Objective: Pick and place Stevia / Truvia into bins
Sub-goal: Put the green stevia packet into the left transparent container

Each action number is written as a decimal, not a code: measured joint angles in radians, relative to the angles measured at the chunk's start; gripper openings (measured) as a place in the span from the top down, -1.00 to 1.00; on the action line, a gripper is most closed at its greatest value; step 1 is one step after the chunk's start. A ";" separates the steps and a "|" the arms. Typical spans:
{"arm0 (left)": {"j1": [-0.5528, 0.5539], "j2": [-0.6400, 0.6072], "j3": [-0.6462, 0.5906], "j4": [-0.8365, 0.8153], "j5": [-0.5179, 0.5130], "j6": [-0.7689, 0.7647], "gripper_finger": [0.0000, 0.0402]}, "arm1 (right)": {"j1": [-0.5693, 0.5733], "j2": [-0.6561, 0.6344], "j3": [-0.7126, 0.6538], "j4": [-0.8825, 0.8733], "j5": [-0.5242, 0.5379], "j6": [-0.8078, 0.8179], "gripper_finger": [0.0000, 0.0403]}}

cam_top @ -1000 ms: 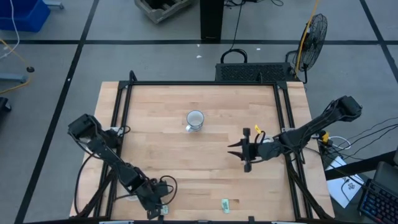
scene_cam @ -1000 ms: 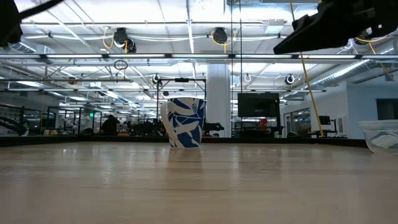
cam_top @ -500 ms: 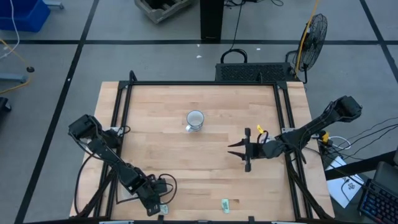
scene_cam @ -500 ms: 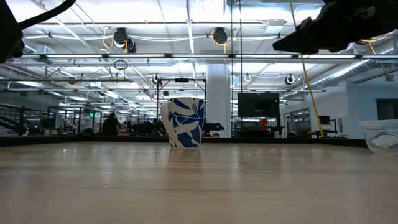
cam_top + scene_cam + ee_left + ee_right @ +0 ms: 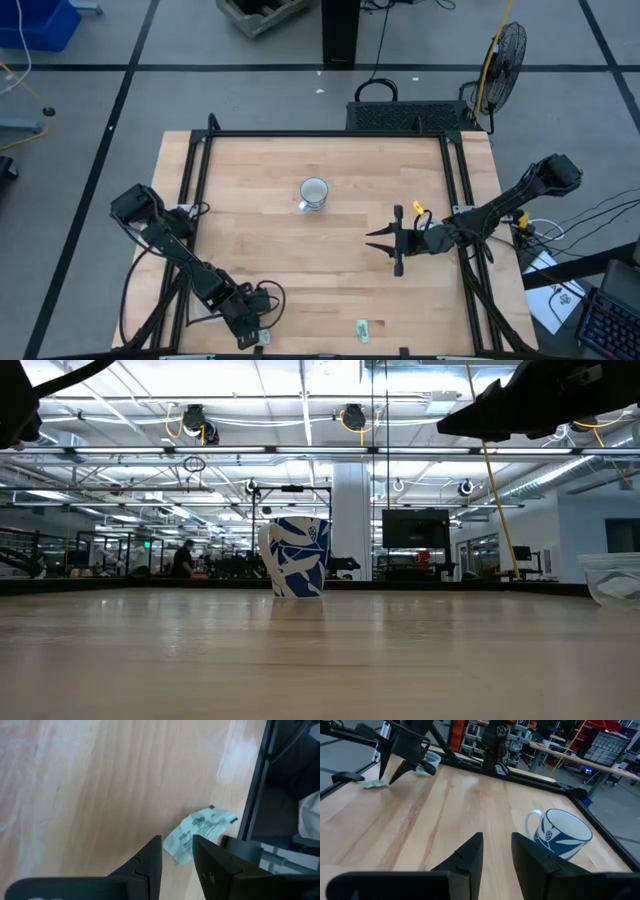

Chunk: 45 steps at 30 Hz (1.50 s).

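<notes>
One pale green sachet [image 5: 200,831] lies flat at the table's near edge, against the black frame rail. My left gripper [image 5: 176,840] hangs open just over its end, fingers pointing down; in the high view the left gripper [image 5: 248,335] is at the near edge, left of centre. A second sachet [image 5: 362,330] lies farther right along that edge. A clear tub [image 5: 429,762] stands just beyond my left gripper [image 5: 387,777]; another tub [image 5: 612,575] shows in the low view. My right gripper [image 5: 375,241] floats open above the table's right half.
A white mug with a blue pattern [image 5: 314,192] stands upright at the table's middle, toward the far side; the mug [image 5: 562,837] is close to my right gripper [image 5: 496,837]. A black frame [image 5: 320,134] rings the table. Bare wood lies between the mug and the near edge.
</notes>
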 joint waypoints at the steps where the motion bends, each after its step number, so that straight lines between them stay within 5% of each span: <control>1: -0.001 0.000 0.000 -0.002 0.000 0.001 0.44 | 0.000 0.000 0.000 0.000 0.000 -0.008 0.54; 15: -0.046 0.001 0.000 -0.013 -0.107 0.022 0.44 | 0.000 0.000 0.000 0.000 0.000 -0.015 0.54; 31: -0.033 0.072 0.003 0.059 -0.008 0.039 0.44 | 0.000 0.000 0.000 0.000 -0.001 -0.015 0.54; 45: -0.034 0.078 0.003 0.029 -0.066 0.169 0.46 | -0.001 0.000 0.000 0.000 -0.001 -0.014 0.54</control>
